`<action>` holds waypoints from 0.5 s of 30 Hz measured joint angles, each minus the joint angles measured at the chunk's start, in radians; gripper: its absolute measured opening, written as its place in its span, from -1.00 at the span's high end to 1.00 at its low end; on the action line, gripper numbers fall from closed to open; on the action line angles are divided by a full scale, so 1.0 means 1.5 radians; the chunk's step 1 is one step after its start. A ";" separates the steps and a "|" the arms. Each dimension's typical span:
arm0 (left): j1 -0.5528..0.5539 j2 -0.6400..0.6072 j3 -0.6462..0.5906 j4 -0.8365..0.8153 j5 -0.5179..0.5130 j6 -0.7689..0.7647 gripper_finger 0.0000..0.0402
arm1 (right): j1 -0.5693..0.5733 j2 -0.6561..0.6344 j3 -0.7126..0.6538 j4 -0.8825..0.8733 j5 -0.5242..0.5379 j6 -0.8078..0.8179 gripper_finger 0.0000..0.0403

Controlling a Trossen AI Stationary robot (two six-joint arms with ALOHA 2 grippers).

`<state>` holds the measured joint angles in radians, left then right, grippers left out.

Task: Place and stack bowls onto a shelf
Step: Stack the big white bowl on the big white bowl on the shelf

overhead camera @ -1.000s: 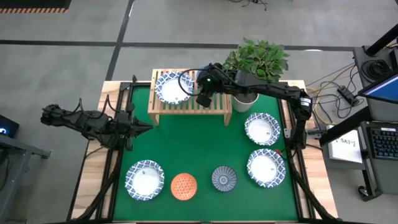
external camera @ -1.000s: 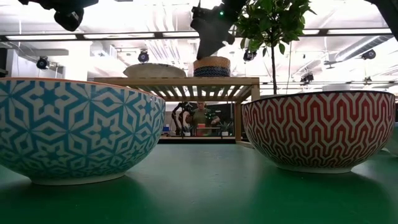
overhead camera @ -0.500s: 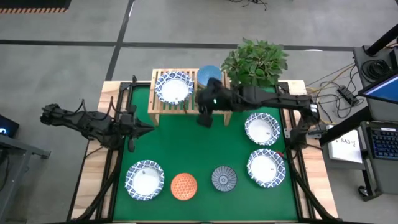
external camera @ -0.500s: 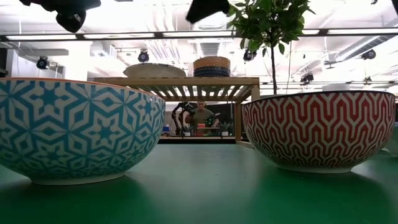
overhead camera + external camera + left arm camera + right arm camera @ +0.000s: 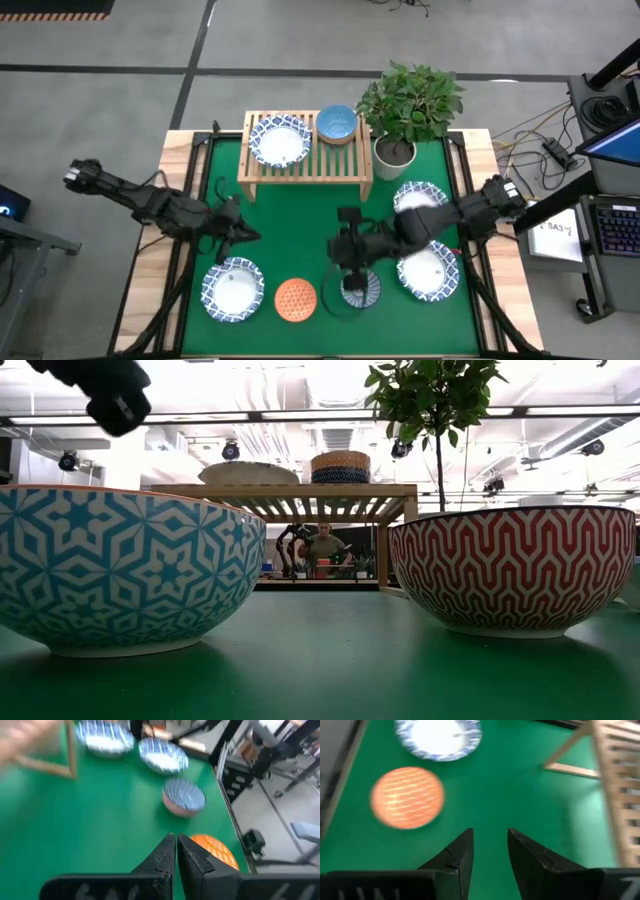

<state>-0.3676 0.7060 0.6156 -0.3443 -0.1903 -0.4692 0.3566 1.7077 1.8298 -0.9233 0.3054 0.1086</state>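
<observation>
The light-wood shelf (image 5: 305, 165) stands at the mat's far edge. On its slats rest a wide white blue-rimmed bowl (image 5: 279, 140) and a small blue bowl (image 5: 336, 123). On the mat sit three wide white bowls (image 5: 232, 288) (image 5: 428, 272) (image 5: 425, 196), an orange bowl (image 5: 295, 298) and a grey-blue bowl (image 5: 362, 290). My right gripper (image 5: 347, 270) hangs open above the grey-blue bowl's far-left rim, clear of it. My left gripper (image 5: 240, 232) is shut, in the air above the mat, just beyond the left wide bowl. The remaining small bowls are in view.
A leafy plant in a white pot (image 5: 395, 152) stands right of the shelf. In the low view the two near bowls (image 5: 120, 570) (image 5: 510, 565) fill the foreground, the shelf (image 5: 300, 490) behind them. Bare green mat (image 5: 290, 225) lies between shelf and near bowls.
My right gripper has left the blue bowl standing on the shelf, drawn back over the shelf's front and swung toward the near edge, ending above the grey-blue bowl. My left gripper has moved a little right and toward the near edge, nearer the left wide bowl.
</observation>
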 joint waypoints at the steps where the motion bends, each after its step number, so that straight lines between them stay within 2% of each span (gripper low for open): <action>1: -0.011 0.019 0.004 -0.010 0.000 -0.022 1.00 | 0.014 0.000 -0.008 0.004 0.001 0.005 0.45; 8: -0.115 0.152 0.081 -0.055 0.000 -0.154 1.00 | 0.081 0.000 -0.075 0.063 0.007 0.029 0.47; 15: -0.218 0.296 0.214 -0.225 0.000 -0.237 1.00 | 0.103 -0.024 -0.176 0.172 0.007 0.015 0.46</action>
<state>-0.6942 1.1498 0.9362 -0.6820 -0.1902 -0.8249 0.5105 1.6716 1.5660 -0.6650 0.3153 0.1307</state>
